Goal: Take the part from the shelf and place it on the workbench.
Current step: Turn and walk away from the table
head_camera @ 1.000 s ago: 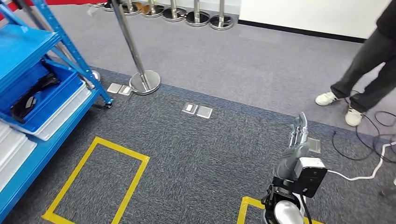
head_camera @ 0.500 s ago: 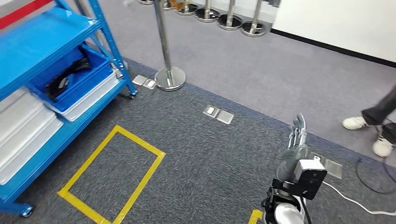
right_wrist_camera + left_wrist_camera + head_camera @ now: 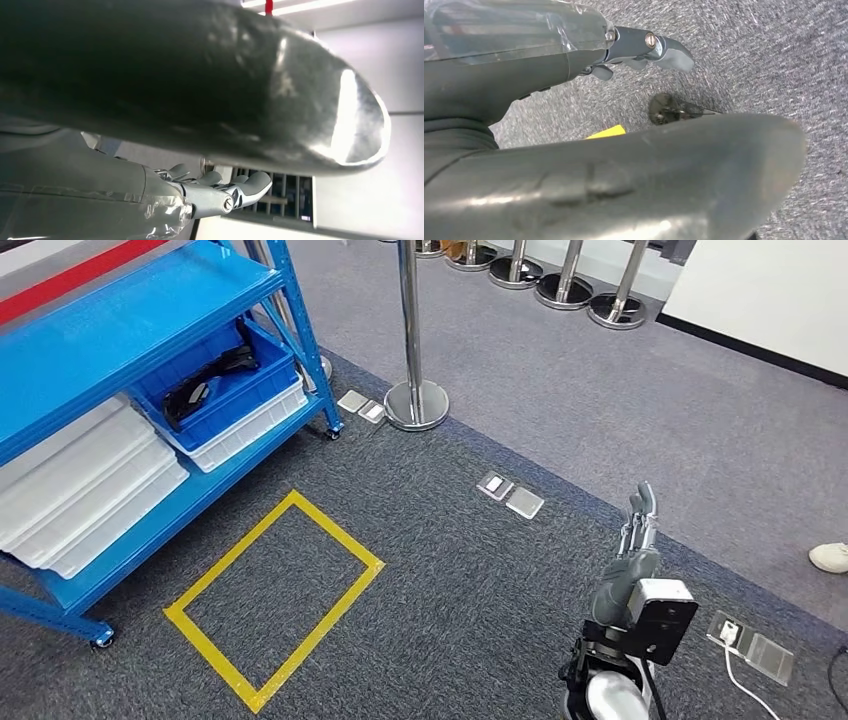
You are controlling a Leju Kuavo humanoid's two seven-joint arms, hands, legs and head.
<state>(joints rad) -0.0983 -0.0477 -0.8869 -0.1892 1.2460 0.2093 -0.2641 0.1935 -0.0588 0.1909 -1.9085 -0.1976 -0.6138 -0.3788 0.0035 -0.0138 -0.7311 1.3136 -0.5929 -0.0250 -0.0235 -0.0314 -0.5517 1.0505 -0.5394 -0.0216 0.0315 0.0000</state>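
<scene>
So the part [image 3: 205, 392], a dark piece, sits in the blue bin [image 3: 262, 380] on the lower level of the blue shelf [image 3: 130, 320], untouched. Pick not started, and no workbench visible, so all of the task is left.

Right hand [image 3: 637, 530] is raised in front of the body, fingers straight and released, holding nothing, well apart from the shelf. Left hand [image 3: 644, 47] hangs over the carpet, fingers loosely extended, nothing in it.

Around: white trays [image 3: 90, 480] beside the bin on the same level, yellow tape rectangle [image 3: 275, 595] on the floor just in front of the shelf, chrome stanchion [image 3: 412, 340] near the shelf corner, floor socket plates [image 3: 510, 495], a person's shoe [image 3: 830, 558] far right.

Judgement: the stanchion crowds the approach; the upper shelf board overhangs the bin, so reach-in looks tight.
</scene>
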